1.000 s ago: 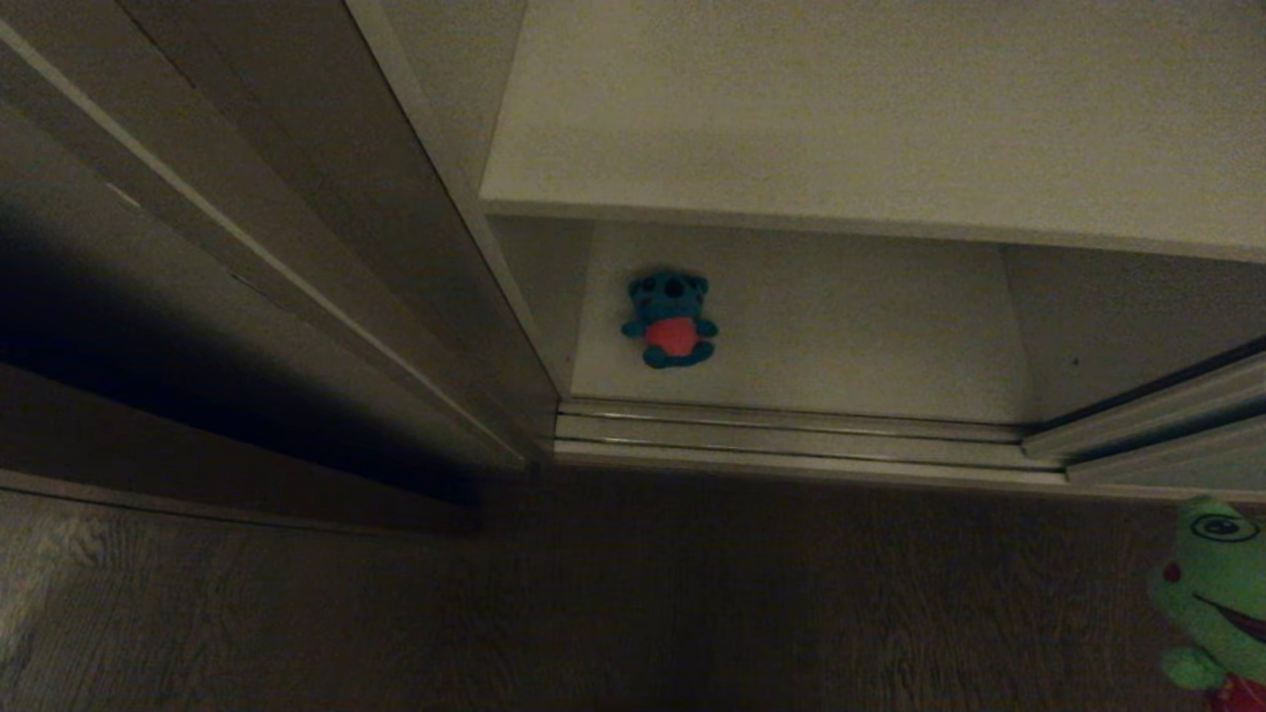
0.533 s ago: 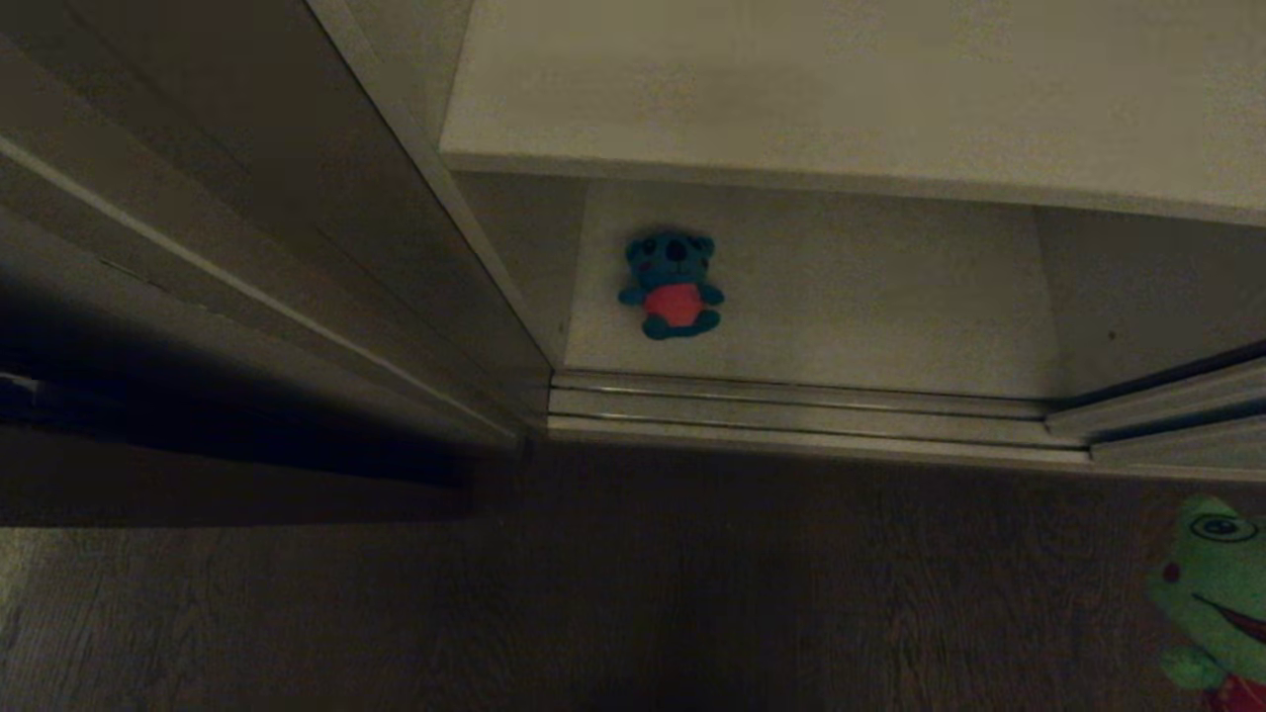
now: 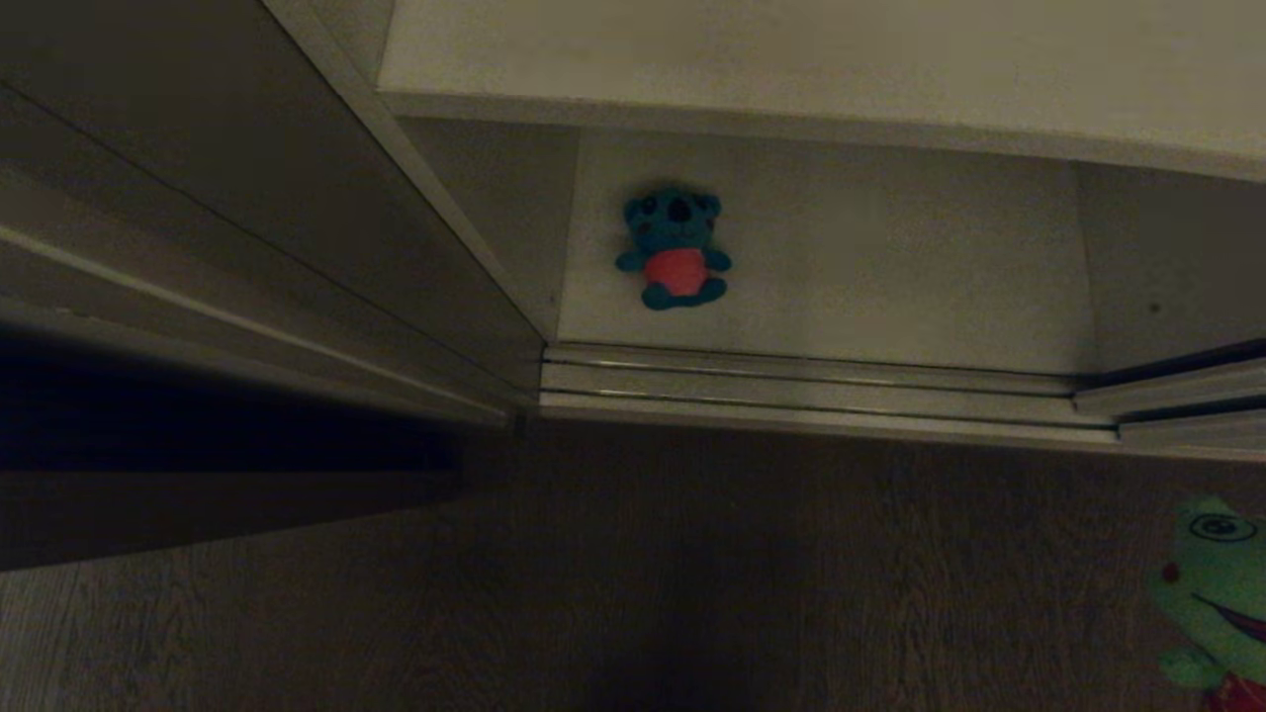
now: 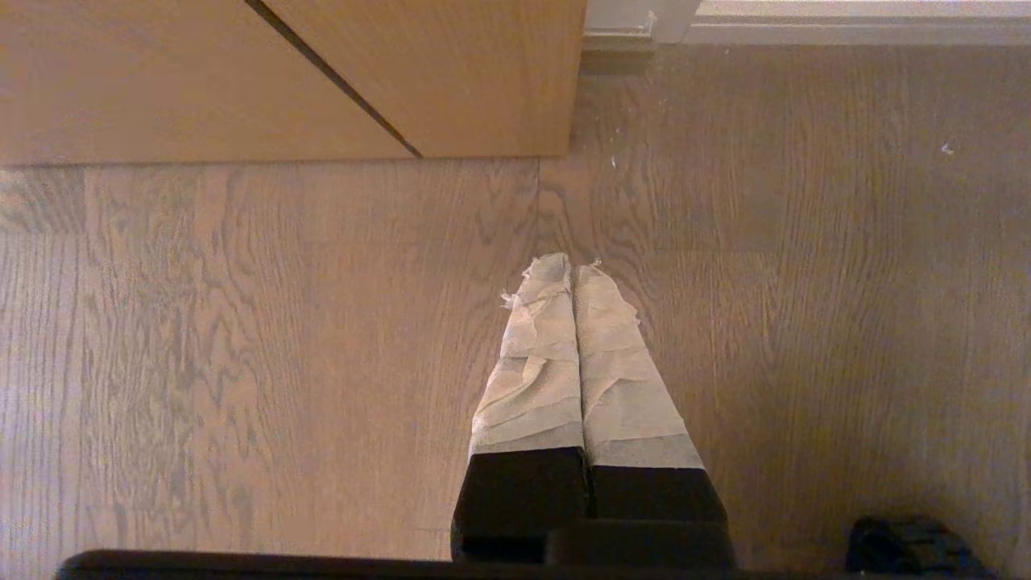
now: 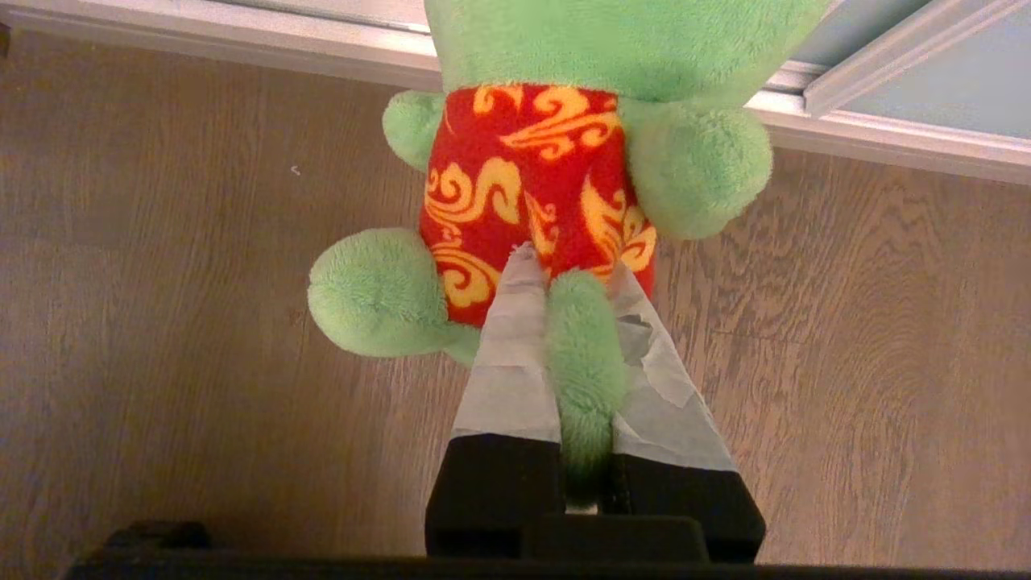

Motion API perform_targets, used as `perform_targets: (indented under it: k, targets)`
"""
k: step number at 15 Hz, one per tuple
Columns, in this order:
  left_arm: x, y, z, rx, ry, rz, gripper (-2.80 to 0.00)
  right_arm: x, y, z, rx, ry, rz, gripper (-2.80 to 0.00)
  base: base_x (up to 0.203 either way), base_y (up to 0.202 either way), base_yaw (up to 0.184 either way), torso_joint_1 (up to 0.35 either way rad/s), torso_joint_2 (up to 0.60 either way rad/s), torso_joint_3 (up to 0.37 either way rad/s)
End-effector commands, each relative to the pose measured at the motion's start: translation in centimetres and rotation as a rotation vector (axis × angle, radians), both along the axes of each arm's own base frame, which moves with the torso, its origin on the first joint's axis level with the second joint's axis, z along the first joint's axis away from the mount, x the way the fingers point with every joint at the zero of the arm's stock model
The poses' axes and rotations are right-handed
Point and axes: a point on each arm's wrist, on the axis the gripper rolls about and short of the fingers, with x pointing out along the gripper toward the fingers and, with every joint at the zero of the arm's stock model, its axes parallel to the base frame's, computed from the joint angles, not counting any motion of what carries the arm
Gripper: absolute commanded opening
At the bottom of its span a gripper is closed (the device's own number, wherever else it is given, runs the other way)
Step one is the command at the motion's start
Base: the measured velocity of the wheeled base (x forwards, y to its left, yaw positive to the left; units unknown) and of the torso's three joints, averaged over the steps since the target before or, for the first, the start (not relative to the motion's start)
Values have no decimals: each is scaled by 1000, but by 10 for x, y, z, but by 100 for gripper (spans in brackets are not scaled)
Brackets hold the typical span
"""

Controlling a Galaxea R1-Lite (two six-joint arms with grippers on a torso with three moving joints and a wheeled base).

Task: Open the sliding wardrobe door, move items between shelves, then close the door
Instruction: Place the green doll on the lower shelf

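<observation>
A blue plush toy with a red belly (image 3: 675,249) sits on the lower white shelf (image 3: 890,277) of the open wardrobe, near its left wall. The upper shelf (image 3: 791,49) juts out above it. My right gripper (image 5: 572,270) is shut on one leg of the green frog (image 5: 532,161), which hangs over the floor in front of the wardrobe and shows at the head view's lower right as the frog (image 3: 1217,593). The sliding wardrobe door (image 5: 950,89) stands pushed to the right. My left gripper (image 4: 572,270) is shut and empty above the floor.
The door's floor track (image 3: 791,381) runs along the wardrobe's front. A dark side panel (image 3: 198,247) rises on the left. Wooden furniture (image 4: 282,72) and a white skirting board (image 4: 805,24) border the plank floor (image 3: 692,574).
The head camera has moved: the wardrobe, shelves and blue toy sit higher in the picture than before. The frog in my right gripper keeps its place in the view.
</observation>
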Motion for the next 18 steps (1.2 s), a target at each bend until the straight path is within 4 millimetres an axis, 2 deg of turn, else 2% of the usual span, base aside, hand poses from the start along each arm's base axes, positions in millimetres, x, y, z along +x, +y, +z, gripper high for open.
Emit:
perform_targets:
  k: [1, 3, 6, 9, 12, 18]
  targets:
    - [0, 0, 0, -1, 1, 1, -280, 0, 0, 0, -1, 8, 0, -280, 0, 0, 0, 5, 0, -32]
    - [0, 0, 0, -1, 1, 1, -280, -3, 0, -2, -2, 69, -2, -280, 0, 0, 0, 0, 0, 0]
    - [0, 0, 0, -1, 1, 1, -280, -4, 0, 4, -2, 73, -6, -280, 0, 0, 0, 0, 0, 0]
    - [0, 0, 0, -1, 0, 1, -280, -6, 0, 36, 43, 94, -22, -280, 0, 0, 0, 0, 0, 0]
    - [0, 0, 0, -1, 1, 1, -280, -7, 0, 32, 68, 263, -26, -280, 0, 0, 0, 0, 0, 0]
    - [0, 0, 0, -1, 1, 1, -280, 5, -1, 38, 100, 373, -16, -280, 0, 0, 0, 0, 0, 0]
